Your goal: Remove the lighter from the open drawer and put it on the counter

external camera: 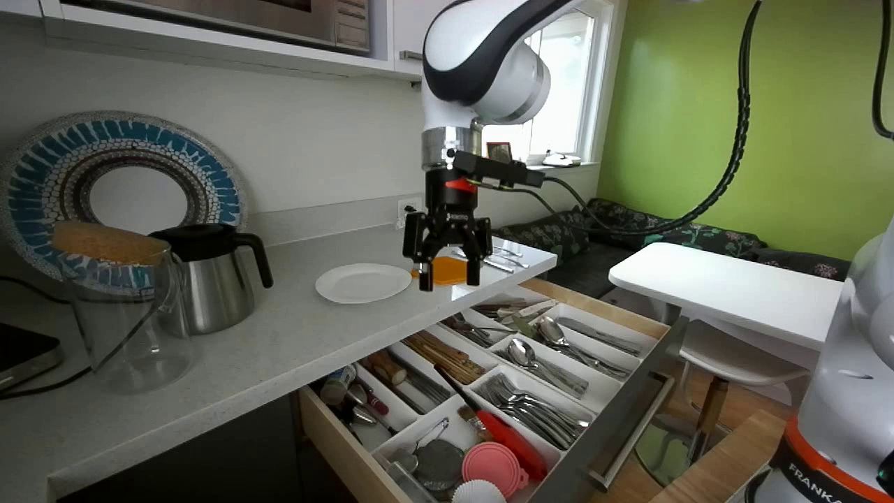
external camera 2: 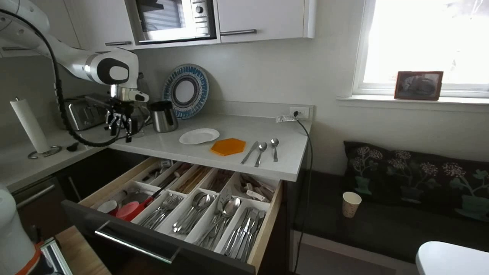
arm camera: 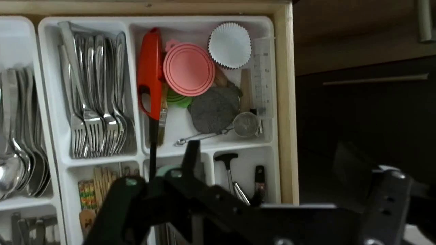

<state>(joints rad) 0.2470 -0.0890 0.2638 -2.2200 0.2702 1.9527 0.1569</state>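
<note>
Drawer (arm camera: 285, 102) open, your fingers (external camera: 425, 278) hang wide and empty, the red lighter (arm camera: 156, 97) lies inside at the wrist view's ten o'clock, so grasp, lift and trip to the desk (external camera 2: 248, 122) seem all ahead!

The dark-fronted wooden drawer (external camera 2: 168, 244) stands open to entry from above, its rear running under the pale grey counter (external camera 2: 238, 124). A white plastic divider (arm camera: 132, 85) and round pink lid (arm camera: 189, 69) closely flank the red-and-black lighter (arm camera: 150, 71). Behind the round white plate (external camera 2: 199, 136) and orange hexagonal mat (external camera 2: 228, 147), bare counter stretches towards the wall (external camera 2: 259, 74).
</note>
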